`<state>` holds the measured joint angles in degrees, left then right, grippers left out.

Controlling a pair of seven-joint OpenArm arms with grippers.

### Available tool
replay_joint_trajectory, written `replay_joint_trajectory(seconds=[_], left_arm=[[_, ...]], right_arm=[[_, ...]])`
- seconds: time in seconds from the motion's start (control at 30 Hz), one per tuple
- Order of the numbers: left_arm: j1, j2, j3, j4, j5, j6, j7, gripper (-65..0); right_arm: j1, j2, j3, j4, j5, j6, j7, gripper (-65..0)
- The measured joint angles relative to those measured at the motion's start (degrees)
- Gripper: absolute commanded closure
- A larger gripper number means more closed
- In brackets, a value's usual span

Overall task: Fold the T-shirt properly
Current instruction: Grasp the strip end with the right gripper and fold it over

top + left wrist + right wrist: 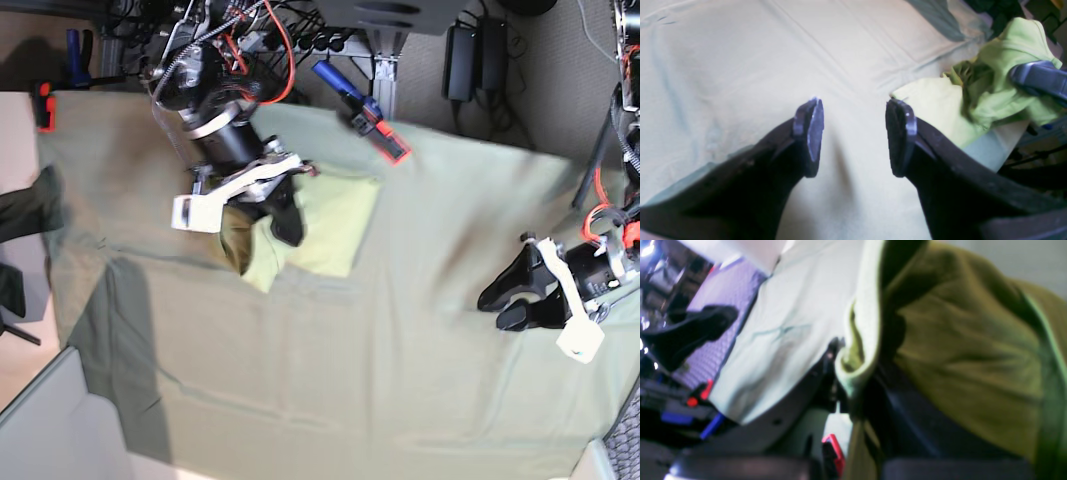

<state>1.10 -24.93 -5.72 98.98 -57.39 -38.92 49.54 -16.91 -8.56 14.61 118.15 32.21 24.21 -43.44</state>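
Right end effector (262,222) clamped on T-shirt (335,225)

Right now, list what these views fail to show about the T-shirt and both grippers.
- T-shirt: its full outline, base view; the right gripper and arm cover part.
- Right gripper's jaws: right wrist view is blurred and filled by bunched cloth, so how they stand is unclear.
- Left gripper: open over the table cloth; arm cut off by the bottom edge, left wrist view.
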Motion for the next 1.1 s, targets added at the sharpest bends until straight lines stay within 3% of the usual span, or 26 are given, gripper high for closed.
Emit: replay_joint_trajectory(seconds=[0.13, 0.27, 0.3, 0.37, 0.43, 0.53, 1.1], left_arm=[[0.0, 0.0, 0.0, 0.0, -0.5, 0.0, 1.1, -33.1], [0.0, -0.2, 0.0, 0.0, -1.0, 0.0, 1.1, -33.1], [0.0, -0.2, 0.0, 0.0, -1.4, 0.0, 1.1, -33.1], [0.0, -0.2, 0.0, 0.0, -1.7, 0.0, 1.1, -33.1], [0.0, -0.2, 0.0, 0.0, -1.7, 0.0, 1.1, -33.1], [0.0, -0.2, 0.0, 0.0, -1.7, 0.0, 1.3, -33.1], [0.0, -0.2, 0.0, 0.0, -1.7, 0.0, 1.8, -33.1]], right_arm=[[0.1, 0.0, -4.0, -0.3, -5.5, 0.0, 1.7, 0.0], [0.1, 0.0, -5.8, -0.3, -6.6, 0.0, 1.9, 0.0], [0.1, 0.0, -5.9, -0.3, -6.6, 0.0, 1.9, -3.1], [0.1, 0.0, -6.0, -1.0, -6.6, 0.0, 2.7, -19.5], [0.1, 0.0, -6.0, -1.8, -6.6, 0.0, 3.7, -31.9], [0.1, 0.0, -6.0, -3.3, -6.5, 0.0, 5.8, -40.3], [2.0, 0.2, -17.8, -5.0, -5.9, 0.0, 5.9, -40.2]])
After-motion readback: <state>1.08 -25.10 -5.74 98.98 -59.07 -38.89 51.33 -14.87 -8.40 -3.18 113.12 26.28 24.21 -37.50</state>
